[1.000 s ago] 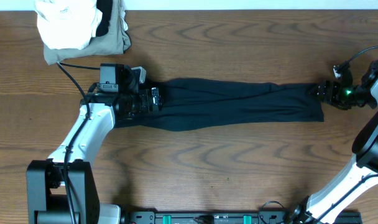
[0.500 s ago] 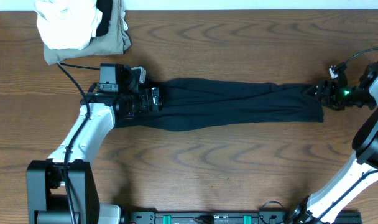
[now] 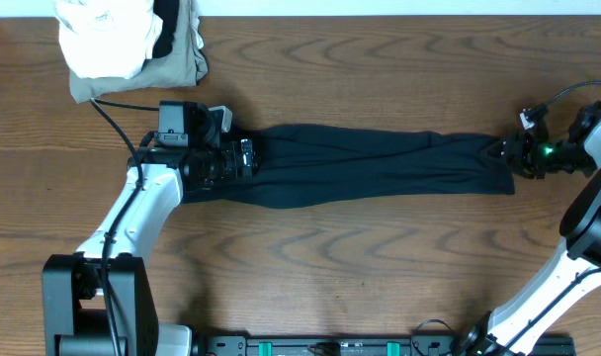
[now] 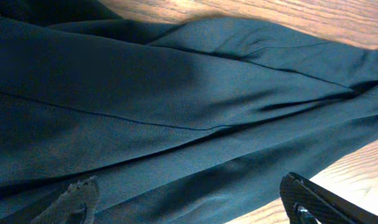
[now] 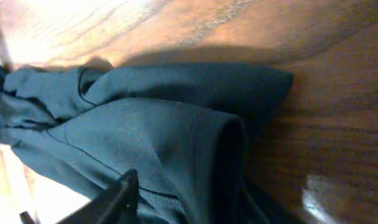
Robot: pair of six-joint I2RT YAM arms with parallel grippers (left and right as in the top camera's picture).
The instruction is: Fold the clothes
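Observation:
The black garment [image 3: 380, 163] lies stretched out left to right across the wooden table. Its grey and red-orange waistband does not show. My left gripper [image 3: 249, 156] sits over the garment's left end. In the left wrist view it is open [image 4: 192, 208], its fingertips [image 4: 77, 199] wide apart just above the dark fabric [image 4: 176, 106]. My right gripper [image 3: 500, 150] is at the garment's right end. In the right wrist view [image 5: 189, 208] one finger [image 5: 117, 196] rests against the bunched hem [image 5: 176, 124]. The other finger is lost in the dark. The jaws look parted around the hem fold.
A white garment [image 3: 103, 35] lies on an olive-khaki folded garment [image 3: 187, 67] at the back left corner. The left arm's cable [image 3: 113, 124] runs beside them. Bare wooden table [image 3: 330, 267] lies in front of the black garment.
My right gripper has shifted a little to the left, onto the garment's right end. The left arm and the garment have not moved.

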